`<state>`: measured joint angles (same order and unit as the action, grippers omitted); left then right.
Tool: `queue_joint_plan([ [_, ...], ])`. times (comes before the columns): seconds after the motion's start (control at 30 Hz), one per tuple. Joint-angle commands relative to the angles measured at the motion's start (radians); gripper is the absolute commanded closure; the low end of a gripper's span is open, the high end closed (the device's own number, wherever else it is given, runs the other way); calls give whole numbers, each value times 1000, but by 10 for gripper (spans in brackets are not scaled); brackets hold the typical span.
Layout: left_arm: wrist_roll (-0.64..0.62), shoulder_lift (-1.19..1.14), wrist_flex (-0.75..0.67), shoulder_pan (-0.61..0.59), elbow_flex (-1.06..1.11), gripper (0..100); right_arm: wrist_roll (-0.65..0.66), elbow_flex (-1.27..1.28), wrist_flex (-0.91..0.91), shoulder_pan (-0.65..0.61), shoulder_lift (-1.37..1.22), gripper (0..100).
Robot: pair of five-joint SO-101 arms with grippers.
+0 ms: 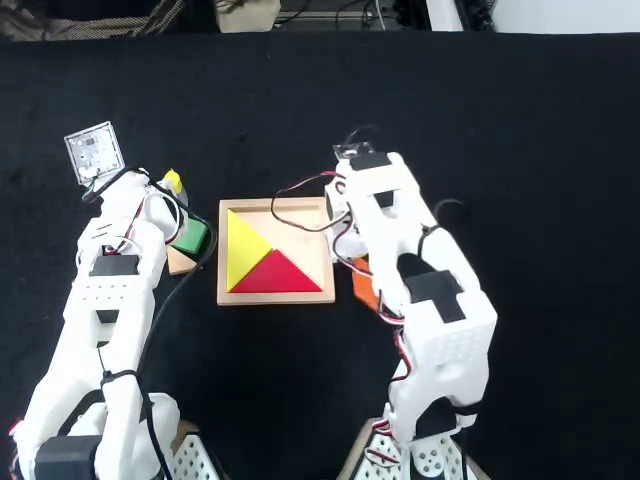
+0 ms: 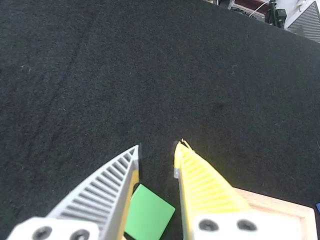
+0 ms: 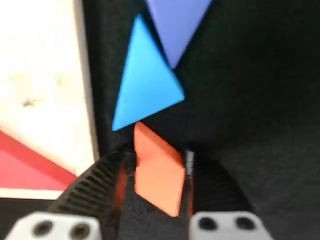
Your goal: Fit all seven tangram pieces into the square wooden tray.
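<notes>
The square wooden tray lies mid-table and holds a yellow triangle and a red triangle. My right gripper is shut on an orange parallelogram, which sits just right of the tray under the right arm. Beyond it lie a light blue triangle and a darker blue triangle. My left gripper stands open left of the tray, with a green square below, between its fingers. The green square shows beside the left arm.
A small white square board is mounted on the left arm's wrist. A tan block rests beside the green square. The tray's corner shows near the yellow finger. Black cloth covers the table, open toward the back.
</notes>
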<state>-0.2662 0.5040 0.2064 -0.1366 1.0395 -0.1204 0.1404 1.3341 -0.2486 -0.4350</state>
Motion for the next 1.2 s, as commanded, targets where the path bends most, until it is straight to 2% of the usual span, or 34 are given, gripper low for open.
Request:
queue_joint_plan([
  [0.0, 6, 28, -26, -5, -18, 873, -5, -18, -6, -9, -10, 981],
  [0.17, 6, 28, -26, -12, -18, 873, -2, -76, 74, 23, 15, 988],
  [0.4, 6, 29, -26, -13, -18, 873, 2, -156, 199, 15, 176, 987],
  [0.57, 6, 29, -26, -13, -18, 873, 86, -156, 247, 40, 213, 981],
  [0.7, 6, 29, -26, -13, -18, 873, 106, -130, 308, 35, 208, 871],
  [0.8, 6, 29, -26, -13, -18, 873, 126, -45, 331, -26, 219, 815],
  [0.9, 6, 29, -26, -13, -18, 873, 272, 54, 331, -98, 248, 859],
  [0.97, 6, 29, -26, -13, -18, 873, 373, 116, 315, -109, 275, 943],
  [1.0, 6, 29, -26, -13, -18, 873, 390, 140, 302, -106, 292, 991],
  [1.17, 6, 29, -26, -13, -18, 873, 416, 248, 226, -52, 335, 986],
])
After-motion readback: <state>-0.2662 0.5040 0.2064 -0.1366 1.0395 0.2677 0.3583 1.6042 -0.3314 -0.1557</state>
